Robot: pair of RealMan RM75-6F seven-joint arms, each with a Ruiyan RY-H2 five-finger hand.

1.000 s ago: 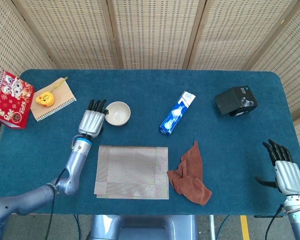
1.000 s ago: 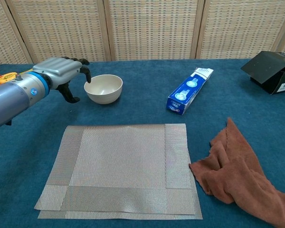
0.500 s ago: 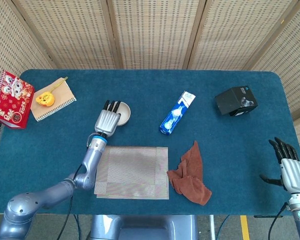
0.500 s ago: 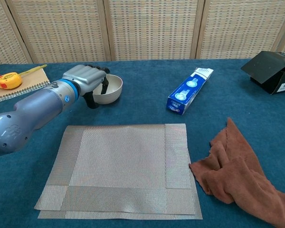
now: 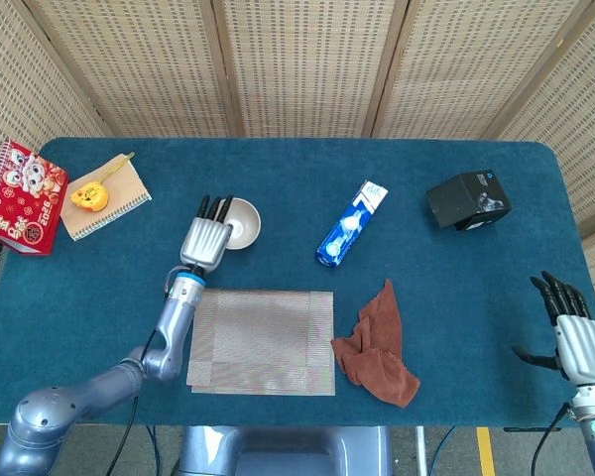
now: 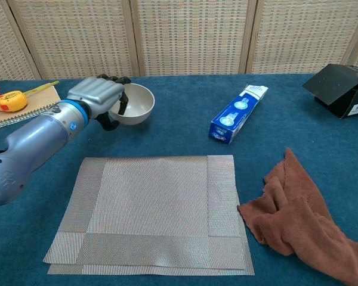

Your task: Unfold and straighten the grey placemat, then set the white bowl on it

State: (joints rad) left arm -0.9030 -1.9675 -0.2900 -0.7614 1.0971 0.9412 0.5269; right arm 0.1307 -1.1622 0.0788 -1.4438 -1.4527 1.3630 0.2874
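White bowl (image 6: 133, 103) sits tilted at the far-left of the table (image 5: 456, 288), its mouth tipped toward me, and my left hand (image 6: 98, 95) now grips its near-left rim; half a second ago the bowl sat level with my fingers just arriving at it. Grey placemat (image 6: 152, 211) lies spread flat, unchanged, just in front of the bowl, with the brown cloth (image 6: 298, 208) beside its right edge. My right hand (image 5: 573, 342) hangs off the table's right corner, fingers spread, holding nothing.
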